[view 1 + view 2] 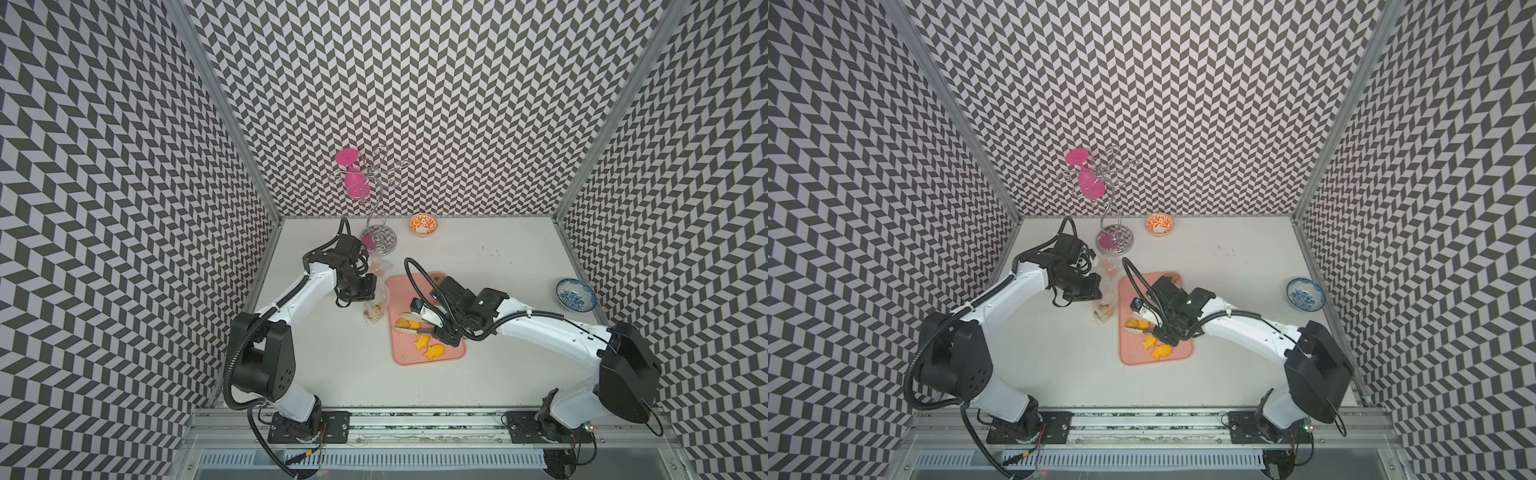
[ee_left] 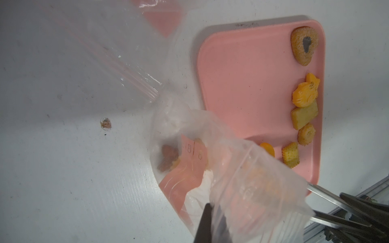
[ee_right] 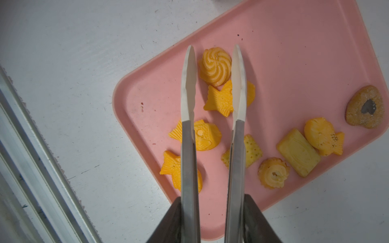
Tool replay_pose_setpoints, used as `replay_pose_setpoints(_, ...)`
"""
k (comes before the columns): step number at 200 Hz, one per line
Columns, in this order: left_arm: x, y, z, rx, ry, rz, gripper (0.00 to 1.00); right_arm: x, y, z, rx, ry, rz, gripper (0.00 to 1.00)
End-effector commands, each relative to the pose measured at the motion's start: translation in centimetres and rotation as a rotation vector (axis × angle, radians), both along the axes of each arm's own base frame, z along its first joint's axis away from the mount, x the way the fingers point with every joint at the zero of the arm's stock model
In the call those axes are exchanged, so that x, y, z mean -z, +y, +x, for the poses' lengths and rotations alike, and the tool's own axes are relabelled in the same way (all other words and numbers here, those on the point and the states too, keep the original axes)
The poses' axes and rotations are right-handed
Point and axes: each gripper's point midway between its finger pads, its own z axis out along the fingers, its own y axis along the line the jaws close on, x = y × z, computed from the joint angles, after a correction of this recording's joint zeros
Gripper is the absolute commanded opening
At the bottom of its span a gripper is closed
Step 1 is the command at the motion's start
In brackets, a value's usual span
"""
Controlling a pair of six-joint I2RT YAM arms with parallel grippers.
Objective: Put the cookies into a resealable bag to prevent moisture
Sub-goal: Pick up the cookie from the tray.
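The left gripper [image 1: 371, 291] is clenching the resealable bag [image 2: 242, 168] beside the pink tray [image 3: 294, 52], while the right gripper [image 3: 210, 221] is grasping metal tongs [image 3: 188, 147], their tips straddling a swirl cookie [image 3: 214, 67].

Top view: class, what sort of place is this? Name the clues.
Probably a robot test booth: zigzag-patterned walls box in a white table, with two robot arms mounted on a rail.

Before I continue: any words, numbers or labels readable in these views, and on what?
On the bag, pink strip: small dark marks, perhaps digits, too blurred to read.
On the bag, clear part: faint raised lettering, unreadable.
On the rectangular cookie: pressed pattern, no legible letters.
On the tongs: no marking visible.
Nothing else carries readable text.
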Motion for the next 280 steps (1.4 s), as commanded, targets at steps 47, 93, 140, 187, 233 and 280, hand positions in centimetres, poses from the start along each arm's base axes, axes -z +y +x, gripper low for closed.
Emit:
replay_pose_setpoints(47,0.8,0.2,0.0,0.012,0.001,0.001,0.00,-0.5,0.9,0.8,-0.024,-0.047,-0.048,0.42)
replay_pose_setpoints(93,1.1,0.3,-0.2,0.012,0.004,0.002,0.00,-0.3,0.3,0.7,-0.022,-0.050,-0.098,0.36)
replay_pose_setpoints(140,1.1,0.3,-0.2,0.012,0.001,-0.001,0.00,-1.7,0.8,1.2,0.000,-0.071,-0.061,0.33)
replay_pose_setpoints(187,0.9,0.3,0.1,0.014,-0.004,0.000,0.00,-3.5,0.8,1.5,0.031,-0.105,0.002,0.33)
replay_pose_setpoints(233,0.6,0.1,0.5,0.017,-0.010,-0.001,0.00,-6.7,0.4,2.3,0.091,-0.116,0.137,0.33)
replay_pose_setpoints(280,0.4,0.0,0.8,0.018,-0.008,-0.006,0.00,-12.3,0.6,3.0,0.128,-0.128,0.370,0.33)
